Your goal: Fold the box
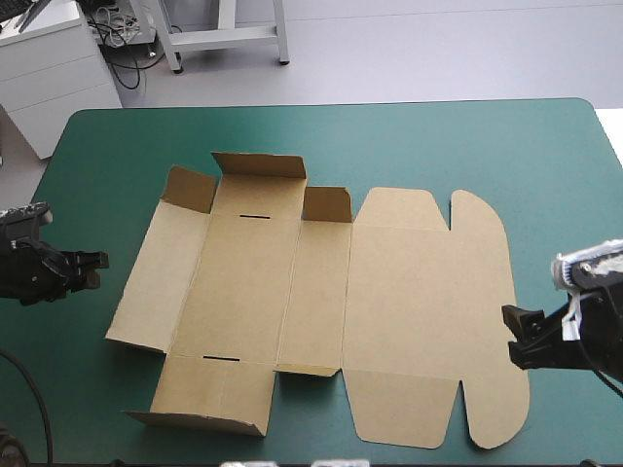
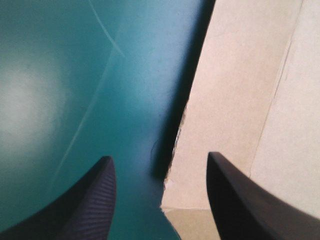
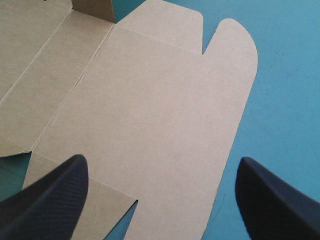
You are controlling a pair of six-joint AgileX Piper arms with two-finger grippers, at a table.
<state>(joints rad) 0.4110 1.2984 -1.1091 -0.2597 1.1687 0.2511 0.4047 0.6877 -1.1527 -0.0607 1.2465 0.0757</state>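
The brown box (image 1: 321, 292) lies as a cut sheet, mostly flat, in the middle of the teal-green table (image 1: 409, 136). Its far flaps (image 1: 258, 180) and one near-left flap (image 1: 209, 399) stand slightly raised. My left gripper (image 1: 92, 268) hovers open just off the sheet's left edge; in the left wrist view that gripper (image 2: 160, 195) straddles the edge of the box (image 2: 235, 115). My right gripper (image 1: 521, 341) is open at the sheet's right edge. In the right wrist view this gripper (image 3: 160, 195) looks over the wide lid panel of the box (image 3: 145, 110) with its rounded tabs.
Bare teal-green cover surrounds the sheet on all sides, with wide bands at the far edge and to the right. Beyond the far edge stand a white cabinet (image 1: 49, 68) and a metal frame (image 1: 224, 34).
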